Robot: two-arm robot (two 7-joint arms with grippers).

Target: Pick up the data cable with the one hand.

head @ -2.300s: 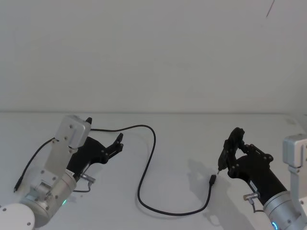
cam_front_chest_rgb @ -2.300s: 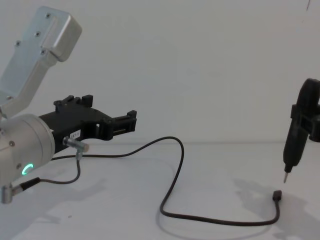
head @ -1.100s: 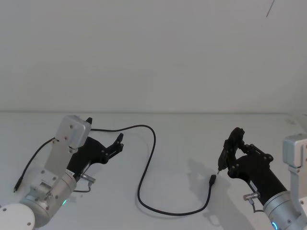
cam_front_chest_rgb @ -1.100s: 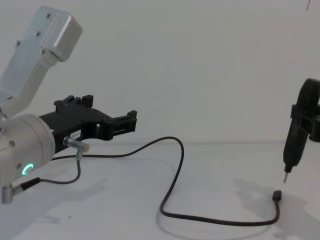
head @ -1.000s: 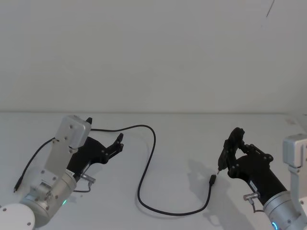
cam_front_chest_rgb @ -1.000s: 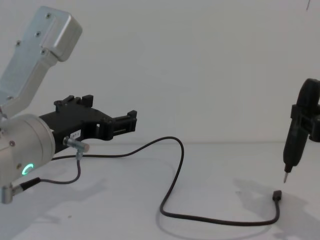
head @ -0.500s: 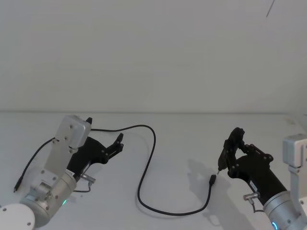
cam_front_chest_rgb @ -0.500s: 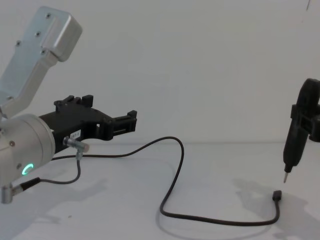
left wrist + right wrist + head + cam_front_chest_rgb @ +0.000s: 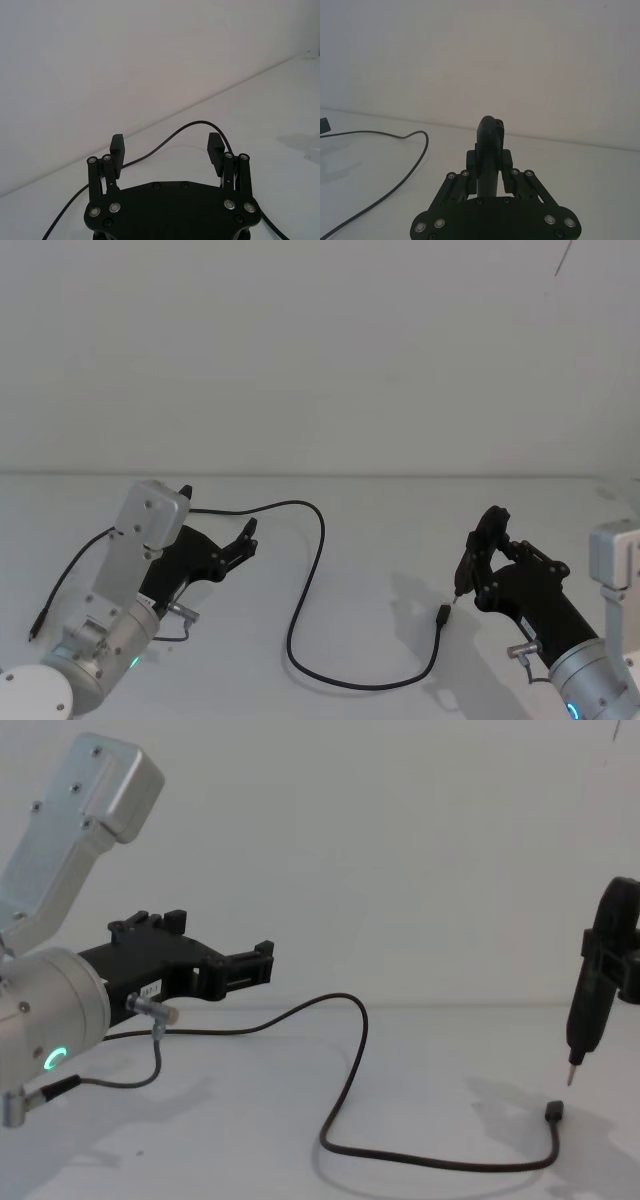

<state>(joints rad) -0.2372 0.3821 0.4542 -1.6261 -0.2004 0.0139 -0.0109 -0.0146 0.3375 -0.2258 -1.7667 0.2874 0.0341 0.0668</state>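
Two black plastic fingers of the left gripper stand apart, lower left, pre-grasp; the thin dark data cable lies just beyond. Next: advance, straddle, close. Right gripper, lower right, seemingly clamps a slim black pointed tool.

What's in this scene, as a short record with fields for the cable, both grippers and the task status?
cable: cable lies in loose curves on the table
plug: plug rests on the table at the cable's right end
left gripper: left gripper is open and held above the table; the cable runs past beneath it, ungripped
right gripper: right gripper is shut on a slim tool
tool tip: points down, just above the plug and apart from it
status: cable not yet picked up
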